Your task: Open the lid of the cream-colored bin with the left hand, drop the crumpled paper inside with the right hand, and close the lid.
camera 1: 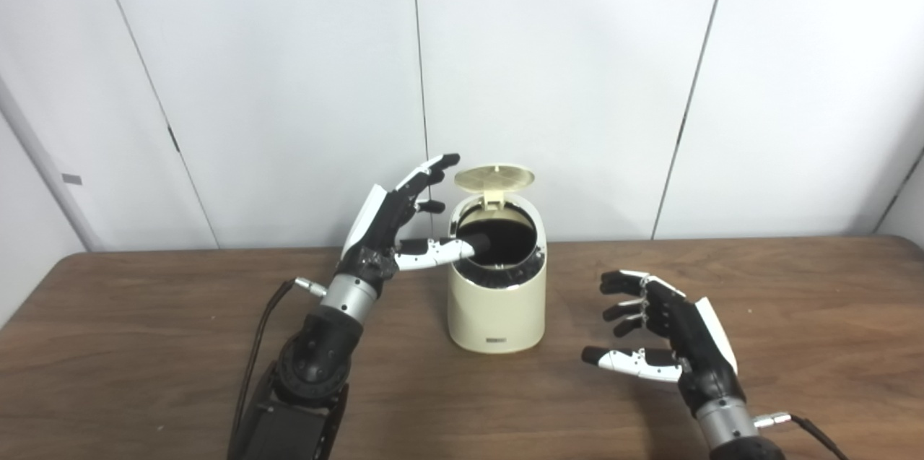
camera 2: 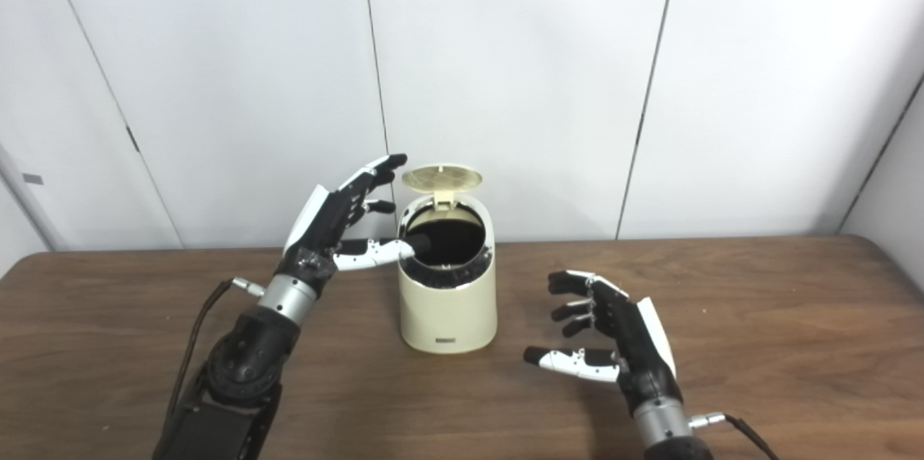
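The cream-colored bin [camera 1: 496, 308] stands upright near the middle of the wooden table. Its round lid [camera 1: 495, 177] is tipped up at the back, and the dark inside shows. My left hand [camera 1: 404, 223] is open just left of the rim, its thumb reaching over the opening and its fingers [camera 1: 433, 170] raised beside the lid. My right hand [camera 1: 660, 323] hovers open over the table to the right of the bin, holding nothing. No crumpled paper shows in either view; the bin's inside is too dark to tell what it holds.
The wooden table [camera 1: 180, 344] runs out to both sides and toward me. White wall panels [camera 1: 563, 70] stand right behind the bin. A dark cable [camera 1: 263, 330] trails along my left forearm.
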